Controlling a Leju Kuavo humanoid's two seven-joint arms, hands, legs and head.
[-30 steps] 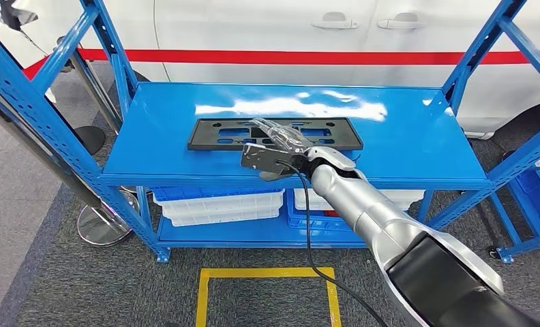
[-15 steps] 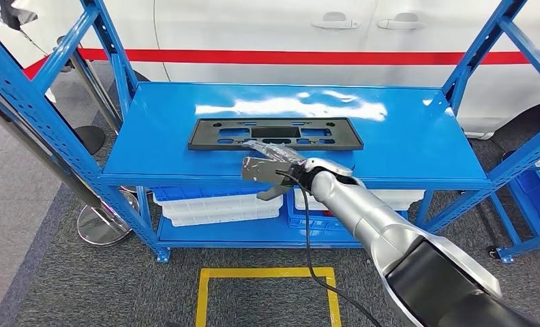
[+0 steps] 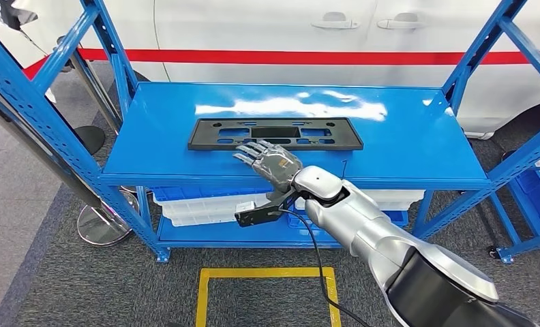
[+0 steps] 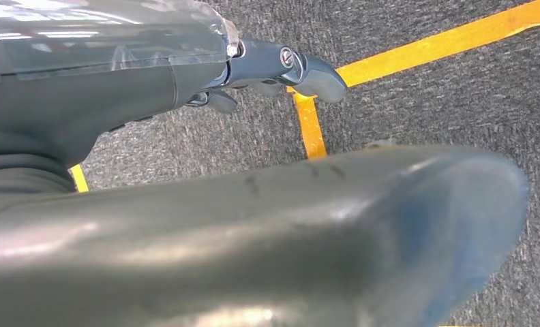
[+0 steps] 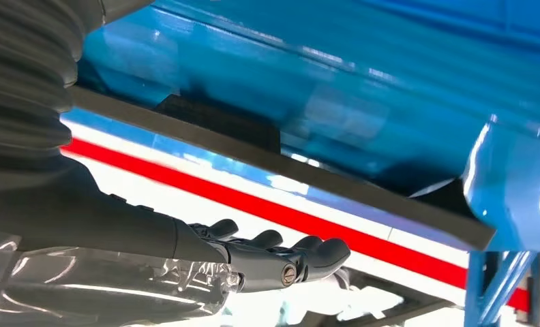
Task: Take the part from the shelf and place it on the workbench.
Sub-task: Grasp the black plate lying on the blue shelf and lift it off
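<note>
The part, a long flat black plastic frame (image 3: 274,133), lies flat on the top board of the blue shelf (image 3: 403,143). My right hand (image 3: 269,161) reaches in from the front, fingers stretched out and apart, their tips right at the part's near edge, holding nothing. In the right wrist view the same hand (image 5: 274,259) shows straight fingers close beside the dark edge of the part (image 5: 281,163). My left hand (image 4: 281,68) hangs over grey carpet with nothing in it.
White bins (image 3: 213,208) sit on the lower shelf. Blue uprights (image 3: 110,41) frame both ends of the board. A white car with a red stripe (image 3: 267,56) stands behind. A yellow taped square (image 3: 267,274) marks the carpet in front, and a post base (image 3: 103,225) stands at left.
My right wrist has rolled over, so the wrist camera now hangs below the shelf edge. The hand has drawn back slightly from over the part to its near edge, fingers spread flat.
</note>
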